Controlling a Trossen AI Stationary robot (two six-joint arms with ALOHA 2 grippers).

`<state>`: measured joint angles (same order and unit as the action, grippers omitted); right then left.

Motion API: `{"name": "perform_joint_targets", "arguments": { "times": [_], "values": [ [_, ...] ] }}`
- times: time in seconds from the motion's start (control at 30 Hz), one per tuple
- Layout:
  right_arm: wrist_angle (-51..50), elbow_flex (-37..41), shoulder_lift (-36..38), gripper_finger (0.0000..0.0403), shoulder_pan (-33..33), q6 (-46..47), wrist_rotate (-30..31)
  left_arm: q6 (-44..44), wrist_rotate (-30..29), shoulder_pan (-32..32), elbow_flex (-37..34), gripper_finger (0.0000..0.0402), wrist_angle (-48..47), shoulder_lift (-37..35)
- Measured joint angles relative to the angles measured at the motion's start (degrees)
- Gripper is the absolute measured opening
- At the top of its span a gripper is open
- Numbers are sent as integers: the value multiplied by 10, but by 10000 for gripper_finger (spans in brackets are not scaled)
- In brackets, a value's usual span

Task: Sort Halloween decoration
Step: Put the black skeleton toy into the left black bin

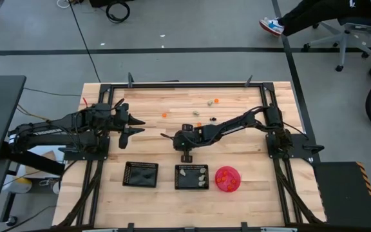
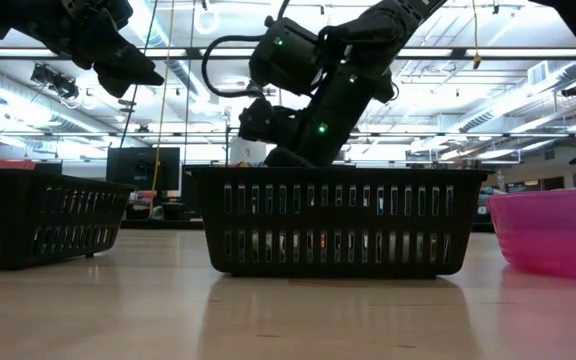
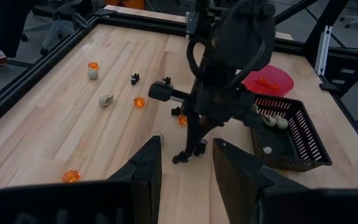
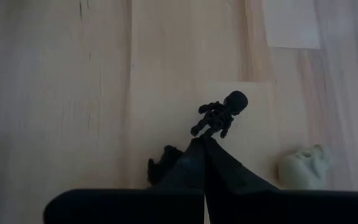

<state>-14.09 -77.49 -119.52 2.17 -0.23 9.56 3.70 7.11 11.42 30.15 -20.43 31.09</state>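
The Halloween decoration lies scattered over the wooden table: orange trinkets (image 3: pixel 139 101), pale ones (image 3: pixel 106 99) and black ones (image 3: pixel 135 78). A black skeleton figure (image 4: pixel 221 112) sticks out at the tips of my right gripper (image 4: pixel 201 142), which is shut near the table's middle (image 1: pixel 167 136). A pale skull (image 4: pixel 303 165) lies on the wood beside it. My left gripper (image 3: pixel 185 168) hovers open over the table's left part (image 1: pixel 140 127), holding nothing. My right gripper pinches the black skeleton figure by its leg end (image 4: pixel 197 129), between the very tips of its two fingers. The fingers slant down from above. The figure's head and body stick out past the tips; whether it is clear of the wood, I cannot tell.
Two black mesh trays stand near the front edge: the left one (image 1: pixel 140 174), and the middle one (image 1: pixel 192 176) with pale trinkets inside. A pink bowl (image 1: pixel 228 178) holding orange trinkets stands to their right. A black metal frame (image 1: pixel 185 84) borders the table.
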Motion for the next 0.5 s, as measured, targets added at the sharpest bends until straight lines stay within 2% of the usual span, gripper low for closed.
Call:
{"name": "perform_joint_targets", "arguments": {
  "times": [0.3,0.5],
  "values": [
    [29,-3,2,0,15,0,-18,0,0,0,0,116,0,0],
    [36,-44,3,0,41,-20,-22,-2,0,0,0,116,0,0]
  ]
}}
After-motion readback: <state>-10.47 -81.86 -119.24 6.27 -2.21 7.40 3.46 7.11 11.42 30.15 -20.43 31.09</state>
